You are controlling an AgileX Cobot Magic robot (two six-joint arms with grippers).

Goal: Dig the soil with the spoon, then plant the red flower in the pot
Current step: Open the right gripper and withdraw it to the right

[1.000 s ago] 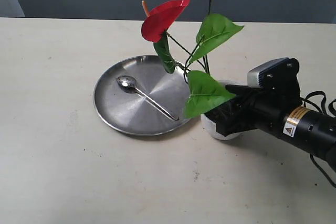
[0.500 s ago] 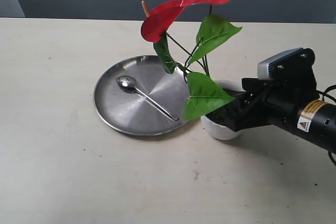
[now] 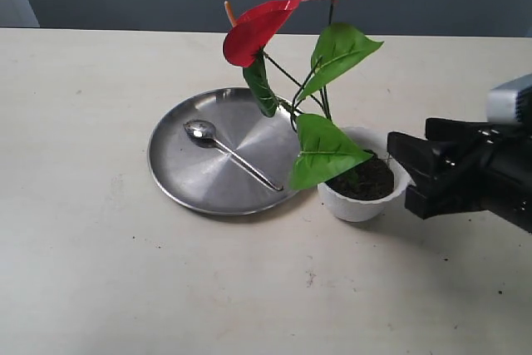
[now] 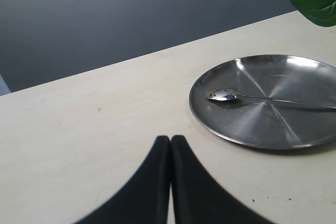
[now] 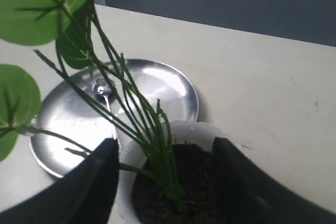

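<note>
Two end effectors hold nothing: right end effector (image 3: 402, 174) gapes beside the pot (image 3: 363, 204), red flower (image 3: 266, 24) planted upright in soil (image 3: 366, 179); left end effector (image 4: 170, 145) is closed.

R gripper (image 3: 401, 174) let go, jaws now apart, backed off to right edge. Pot (image 3: 362, 203) + soil (image 3: 366, 180) now uncovered.

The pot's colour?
White, with dark soil inside the pot; clearest in the exterior view.
</note>
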